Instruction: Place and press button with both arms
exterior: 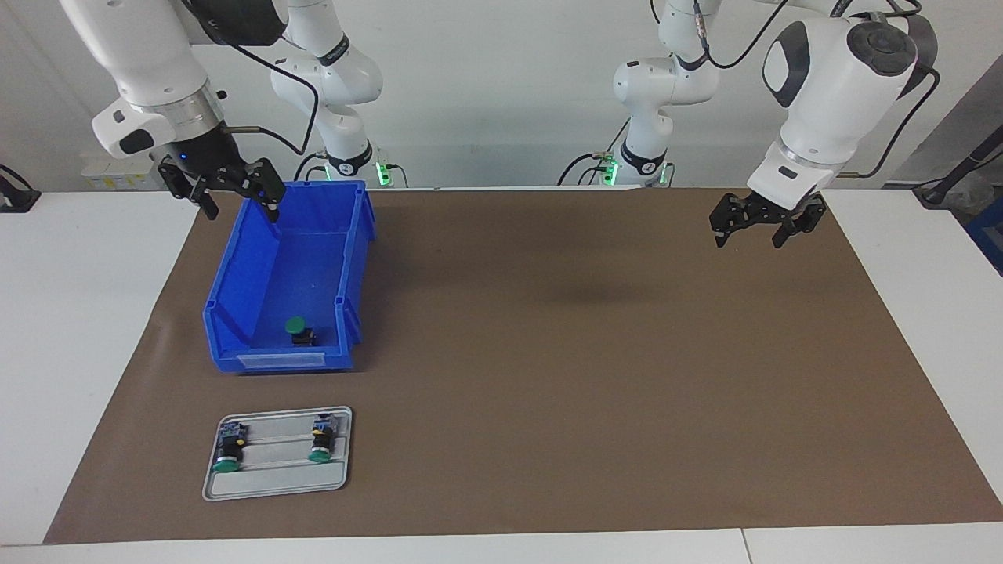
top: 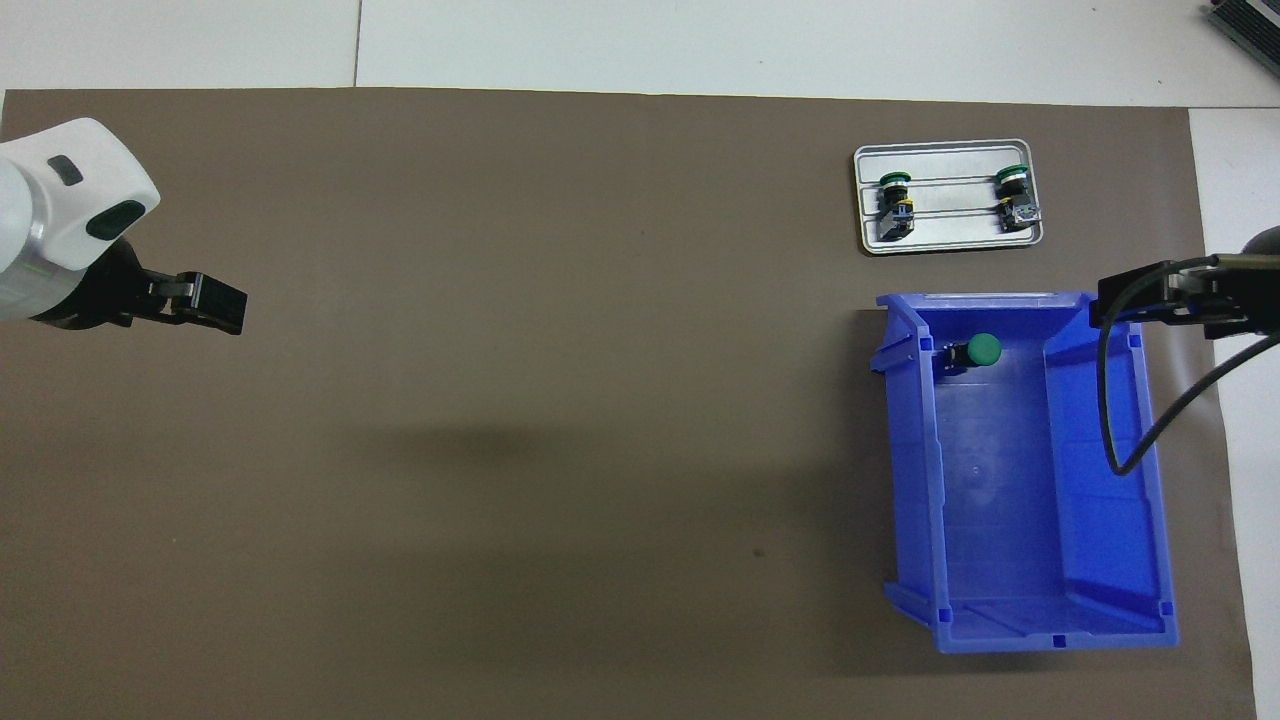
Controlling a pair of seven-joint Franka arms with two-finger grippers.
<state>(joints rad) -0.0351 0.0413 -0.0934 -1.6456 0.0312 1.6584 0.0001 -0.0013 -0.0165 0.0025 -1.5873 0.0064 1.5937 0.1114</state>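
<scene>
One button (exterior: 296,330) lies in the blue bin (exterior: 235,313), on the bin's floor close to the low open end that is farthest from the robots, its round green cap showing above a dark body. Nothing touches it. Two more buttons of the same kind lie side by side on the grey tray (exterior: 278,486), which sits on the brown mat (exterior: 588,376) just farther from the robots than the bin, toward the right arm's end of the table; both rest with green caps pointing away from the robots.

Judging from this, two placements look done and a third is still to come — the bin's button has yet to be picked up, set on the tray and pressed. Whether the two on the tray have been pressed cannot be told.

The right gripper (exterior: 223,192) hangs high above the bin's end farthest from the robots, jaws spread wide and holding nothing. The left gripper (exterior: 768,222) waits above bare mat toward the left arm's end of the table, well apart from the bin, jaws also apart and empty.

Count — three buttons, one bin, one tray, one mat, two arms with one gripper each
</scene>
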